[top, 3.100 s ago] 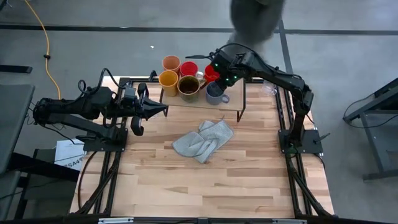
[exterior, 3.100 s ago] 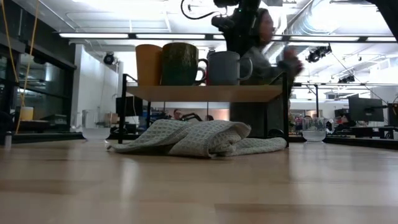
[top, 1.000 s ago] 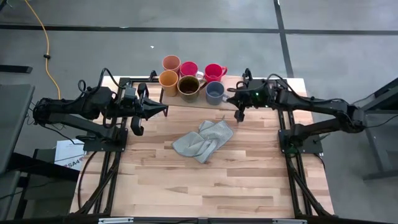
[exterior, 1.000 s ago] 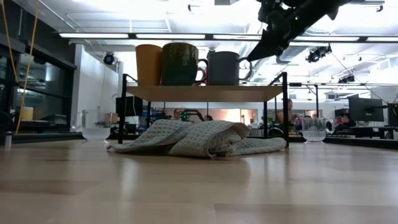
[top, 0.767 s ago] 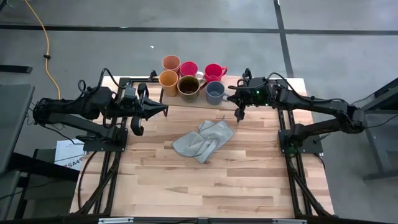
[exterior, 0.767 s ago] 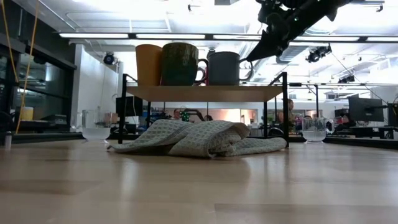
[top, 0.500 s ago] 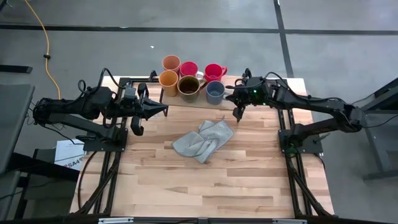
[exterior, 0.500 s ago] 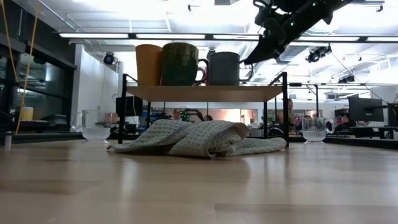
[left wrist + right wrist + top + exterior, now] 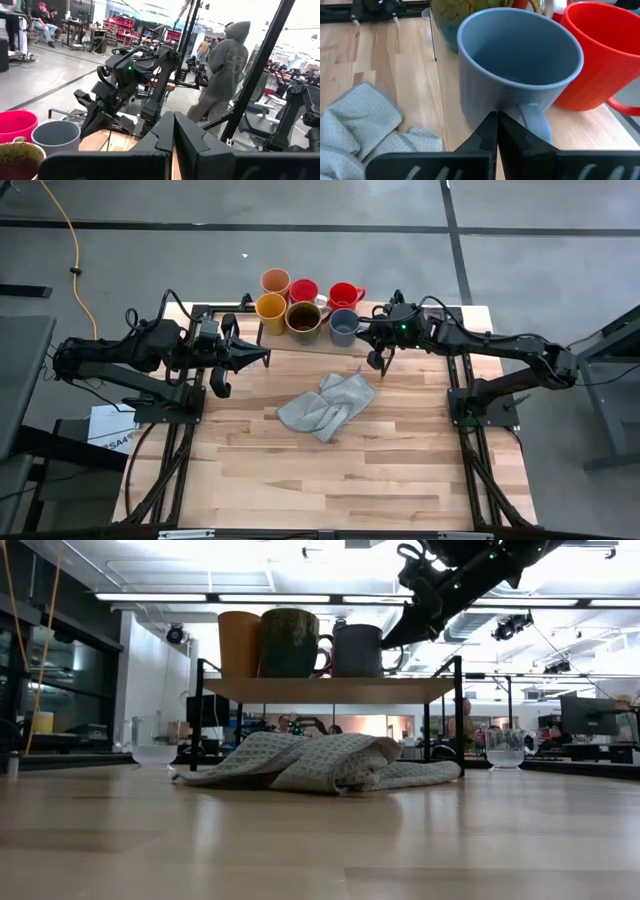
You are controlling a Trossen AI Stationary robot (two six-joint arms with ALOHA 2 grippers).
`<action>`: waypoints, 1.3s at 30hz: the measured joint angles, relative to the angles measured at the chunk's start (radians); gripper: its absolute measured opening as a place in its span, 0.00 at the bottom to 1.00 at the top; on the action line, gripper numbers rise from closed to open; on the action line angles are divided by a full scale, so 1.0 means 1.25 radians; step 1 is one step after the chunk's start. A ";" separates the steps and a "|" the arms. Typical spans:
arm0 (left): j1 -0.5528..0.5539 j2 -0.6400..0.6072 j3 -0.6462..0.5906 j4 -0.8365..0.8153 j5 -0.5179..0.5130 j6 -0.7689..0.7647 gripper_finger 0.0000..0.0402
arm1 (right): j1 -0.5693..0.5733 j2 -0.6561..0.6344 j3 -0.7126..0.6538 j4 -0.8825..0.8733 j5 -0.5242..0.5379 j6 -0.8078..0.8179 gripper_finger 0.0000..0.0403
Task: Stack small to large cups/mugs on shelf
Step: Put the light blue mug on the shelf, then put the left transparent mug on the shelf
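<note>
Grey cloth (image 9: 327, 406) before shelf (image 9: 372, 346), glass cups (image 9: 505, 748) flanking

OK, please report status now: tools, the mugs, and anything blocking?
Right tool shut, at grey-blue mug handle on shelf. Left tool shut, waiting. Grey cloth lies below, clear.

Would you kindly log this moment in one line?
right gripper: shut, beside grey-blue mug | left gripper: shut, waiting | shelf: six mugs

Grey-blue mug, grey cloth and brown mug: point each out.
grey-blue mug (image 9: 520, 55), right wrist view, on its inner wall.
grey cloth (image 9: 325, 407), high view, on its crumpled middle.
brown mug (image 9: 289, 643), low view, on its side wall.
</note>
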 joint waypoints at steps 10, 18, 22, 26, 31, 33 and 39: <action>0.000 0.000 0.000 0.000 0.000 0.000 0.00 | 0.022 -0.039 0.000 -0.027 -0.049 0.060 0.00; 0.000 0.000 0.000 -0.001 -0.015 0.000 0.00 | 0.108 -0.209 0.000 -0.087 -0.065 0.190 0.00; 0.000 0.000 0.000 -0.001 -0.020 0.000 0.00 | 0.160 -0.285 0.000 -0.033 -0.066 0.217 0.00; 0.000 0.000 0.000 0.000 -0.021 0.000 0.00 | 0.208 -0.331 0.000 0.071 -0.067 0.209 0.00; 0.000 -0.001 0.000 0.000 -0.021 0.000 0.00 | 0.240 -0.343 0.001 0.129 -0.070 0.186 0.00; 0.000 -0.001 0.000 0.000 -0.021 0.000 0.00 | 0.248 -0.342 0.001 0.132 -0.070 0.175 0.00; 0.000 -0.002 0.000 0.000 -0.021 0.000 0.00 | 0.255 -0.337 0.001 0.135 -0.070 0.168 0.00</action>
